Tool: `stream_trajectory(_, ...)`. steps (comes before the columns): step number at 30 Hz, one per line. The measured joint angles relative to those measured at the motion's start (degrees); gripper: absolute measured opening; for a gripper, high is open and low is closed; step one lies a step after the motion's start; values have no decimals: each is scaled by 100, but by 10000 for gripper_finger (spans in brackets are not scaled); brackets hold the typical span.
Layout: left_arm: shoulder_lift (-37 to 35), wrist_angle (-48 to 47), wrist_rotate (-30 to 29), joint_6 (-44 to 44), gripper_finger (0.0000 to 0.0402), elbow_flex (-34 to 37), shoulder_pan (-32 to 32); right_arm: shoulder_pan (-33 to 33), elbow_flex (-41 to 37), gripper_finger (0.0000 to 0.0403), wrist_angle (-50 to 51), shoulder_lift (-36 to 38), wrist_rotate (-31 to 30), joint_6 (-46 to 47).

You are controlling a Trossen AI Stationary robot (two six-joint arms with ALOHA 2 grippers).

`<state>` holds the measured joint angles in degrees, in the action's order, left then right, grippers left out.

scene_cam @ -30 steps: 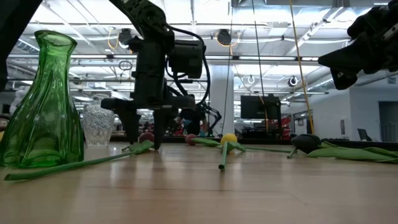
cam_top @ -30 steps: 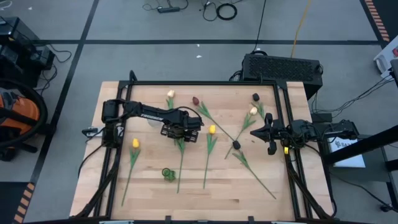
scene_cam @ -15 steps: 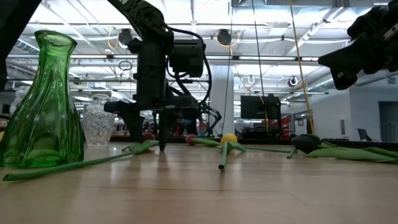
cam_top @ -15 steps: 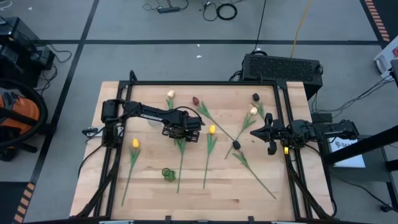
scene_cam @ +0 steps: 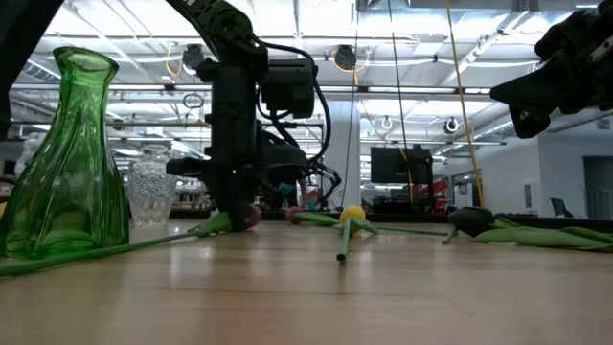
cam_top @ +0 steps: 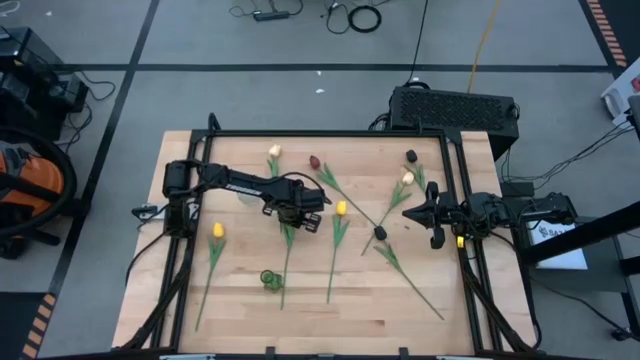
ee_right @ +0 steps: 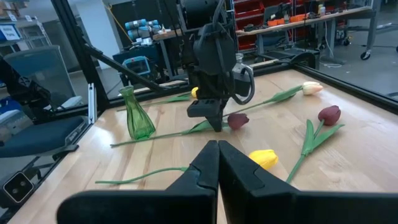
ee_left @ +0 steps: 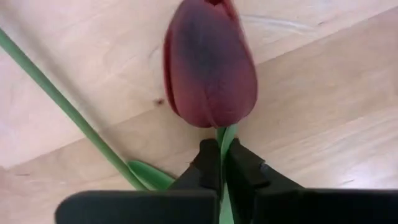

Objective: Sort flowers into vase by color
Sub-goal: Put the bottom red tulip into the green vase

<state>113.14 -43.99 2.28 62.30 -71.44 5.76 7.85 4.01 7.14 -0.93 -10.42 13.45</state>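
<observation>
At bench centre, your left pincer (ee_left: 219, 163) clamps maroon tulip (ee_left: 209, 62) stem below head; right pincer (ee_right: 217, 163) closed, empty, at 3 o'clock.

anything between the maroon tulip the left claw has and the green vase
Yes. The left claw is shut on the maroon tulip stem, and a green stem lies on the table between it and the green vase.

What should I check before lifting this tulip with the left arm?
1. Left gripper jaws shut on the dark red tulip stem, just under the head: ok.
2. Neighbouring stem outside the jaws: ok.
3. Held stem's far end free of the green vase: cannot tell.
4. Green vase upright: ok.
5. Right gripper shut, parked at the table's right side: ok.
</observation>
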Motion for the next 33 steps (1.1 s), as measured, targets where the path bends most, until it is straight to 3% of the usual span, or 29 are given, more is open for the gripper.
stream_trajectory(10,-133,-46,-178,-629,18,-433,18,1,-1,0,-1,0,0,0)
stream_trajectory(26,-1495,30,-192,-2000,19,-1883,-23,1,0,0,0,0,-2,1)
stream_trajectory(33,-2441,197,-153,-2957,19,-2301,-195,1,0,0,0,0,-2,0)
